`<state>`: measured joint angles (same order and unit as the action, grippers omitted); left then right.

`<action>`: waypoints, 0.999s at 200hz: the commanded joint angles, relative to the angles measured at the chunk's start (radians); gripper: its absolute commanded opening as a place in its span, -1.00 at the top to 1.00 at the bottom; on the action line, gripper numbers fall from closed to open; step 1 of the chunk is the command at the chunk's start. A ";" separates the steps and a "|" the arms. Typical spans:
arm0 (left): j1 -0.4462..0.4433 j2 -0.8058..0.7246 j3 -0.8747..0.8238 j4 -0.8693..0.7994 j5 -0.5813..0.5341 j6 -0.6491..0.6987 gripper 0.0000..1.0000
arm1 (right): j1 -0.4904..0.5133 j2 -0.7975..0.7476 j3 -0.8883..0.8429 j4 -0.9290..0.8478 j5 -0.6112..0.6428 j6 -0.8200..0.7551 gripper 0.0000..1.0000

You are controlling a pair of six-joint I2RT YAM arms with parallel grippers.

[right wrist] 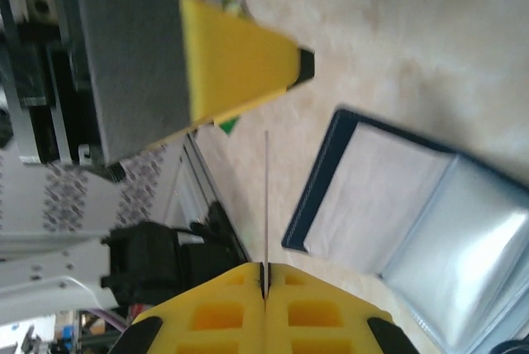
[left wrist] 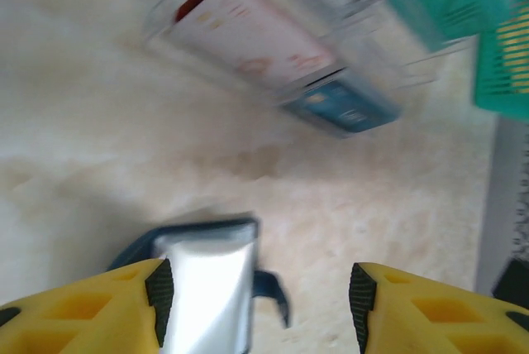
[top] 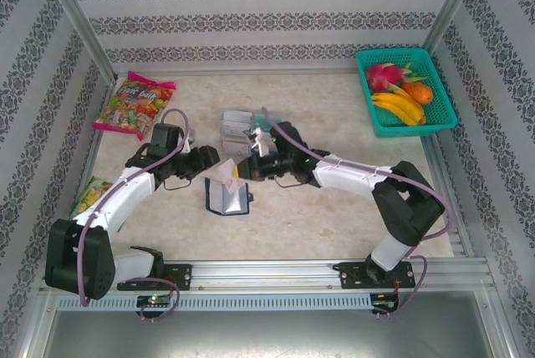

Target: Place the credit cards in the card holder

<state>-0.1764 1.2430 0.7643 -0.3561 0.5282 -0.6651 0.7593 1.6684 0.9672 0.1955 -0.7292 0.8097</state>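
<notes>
Nearest to me, just past the arm bases, the card holder [top: 227, 197] lies open on the tabletop [top: 334, 216], with its grey inside and shiny clear pocket facing up. The 2 claws meet right behind it.

My right claw [right wrist: 264, 271] is pinched tight on 1 credit card [right wrist: 267, 188]. From the right wrist I see the card edge-on, a thin line standing out of the fingertips. It is well above the holder and not yet touching it.

My left claw [left wrist: 260, 292] hovers at the holder's left side with its jaws well apart and nothing between them. The silvery pocket lies well below the pads. That view is blurred, but pad and pocket don't touch.

I judge this to be the insertion step: the card is in hand, the holder is open, and no slot is entered yet. The next move calls for tilting the card until its leading edge lines up with a slot mouth on the grey side, then sliding it in flat. The holder looks light and may skate, so the left claw probably needs to pin a flap down.

Further back, the clear acrylic tray [top: 236, 128] holds more cards. From the left wrist I make out a blue card [left wrist: 343, 106] and a white card [left wrist: 248, 35] with red print. Beyond that are a candy bag [top: 134, 105] at far left and a teal basket [top: 407, 120] of fruit at far right.
</notes>
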 commanded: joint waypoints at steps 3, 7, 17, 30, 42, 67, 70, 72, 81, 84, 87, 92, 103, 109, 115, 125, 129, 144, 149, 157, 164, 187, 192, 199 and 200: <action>0.005 -0.016 -0.062 -0.098 -0.062 0.037 -0.19 | 0.061 0.016 -0.047 -0.018 0.137 0.022 1.00; 0.005 -0.015 -0.072 -0.098 -0.065 0.035 -0.18 | 0.069 0.016 -0.056 -0.017 0.154 0.030 1.00; 0.005 -0.017 -0.089 -0.102 -0.075 0.033 -0.16 | 0.081 0.015 -0.079 -0.015 0.191 0.051 1.00; 0.006 -0.019 -0.113 -0.101 -0.088 0.033 -0.14 | 0.093 0.010 -0.113 -0.018 0.246 0.067 1.00; 0.005 -0.014 -0.127 -0.097 -0.095 0.032 -0.12 | 0.099 0.009 -0.134 -0.041 0.285 0.066 1.00; 0.005 0.018 -0.146 -0.077 -0.085 0.030 -0.08 | 0.097 -0.008 -0.177 -0.068 0.352 0.063 1.00; 0.005 0.023 -0.148 -0.075 -0.086 0.032 -0.07 | 0.095 -0.011 -0.180 -0.070 0.356 0.062 1.00; 0.005 0.027 -0.148 -0.074 -0.087 0.032 -0.06 | 0.095 -0.013 -0.181 -0.073 0.361 0.061 1.00; 0.005 0.039 -0.153 -0.066 -0.086 0.032 -0.05 | 0.094 -0.021 -0.181 -0.091 0.379 0.052 1.00; 0.005 0.044 -0.154 -0.062 -0.086 0.032 -0.05 | 0.093 -0.024 -0.180 -0.097 0.384 0.049 1.00; 0.005 0.048 -0.155 -0.058 -0.088 0.033 -0.04 | 0.094 -0.025 -0.179 -0.102 0.389 0.045 1.00; 0.005 0.053 -0.158 -0.051 -0.084 0.032 -0.03 | 0.094 -0.027 -0.177 -0.107 0.392 0.041 1.00; 0.005 0.067 -0.164 -0.040 -0.082 0.031 0.03 | 0.089 -0.026 -0.177 -0.106 0.391 0.039 1.00; 0.005 0.074 -0.166 -0.037 -0.080 0.031 0.05 | 0.085 -0.028 -0.181 -0.098 0.387 0.041 1.00; 0.004 0.080 -0.167 -0.030 -0.079 0.031 0.07 | 0.082 -0.028 -0.184 -0.093 0.383 0.041 1.00; 0.006 0.086 -0.172 -0.022 -0.076 0.032 0.10 | 0.073 -0.041 -0.187 -0.102 0.383 0.035 1.00; 0.005 0.088 -0.175 -0.019 -0.076 0.032 0.12 | 0.067 -0.049 -0.191 -0.107 0.385 0.034 1.00; 0.005 0.095 -0.179 -0.013 -0.074 0.033 0.17 | 0.038 -0.084 -0.221 -0.111 0.385 0.034 1.00; 0.005 0.096 -0.184 -0.008 -0.074 0.033 0.19 | 0.030 -0.094 -0.231 -0.112 0.380 0.033 1.00; 0.005 0.100 -0.188 -0.002 -0.073 0.031 0.22 | 0.018 -0.108 -0.243 -0.119 0.380 0.029 1.00; 0.005 0.105 -0.191 0.003 -0.071 0.030 0.25 | 0.012 -0.116 -0.250 -0.125 0.382 0.024 1.00; 0.005 0.120 -0.196 0.023 -0.057 0.026 0.36 | 0.013 -0.107 -0.252 -0.115 0.365 0.024 1.00; 0.004 0.123 -0.198 0.027 -0.054 0.023 0.37 | 0.019 -0.103 -0.247 -0.111 0.361 0.025 1.00; 0.004 0.124 -0.201 0.034 -0.049 0.021 0.41 | 0.029 -0.094 -0.236 -0.109 0.357 0.022 1.00; 0.004 0.124 -0.202 0.036 -0.049 0.020 0.42 | 0.031 -0.094 -0.233 -0.108 0.357 0.022 1.00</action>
<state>-0.1764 1.3518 0.5808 -0.3637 0.4629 -0.6537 0.7685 1.5677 0.7254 0.0853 -0.3664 0.8574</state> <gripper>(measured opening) 0.317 0.043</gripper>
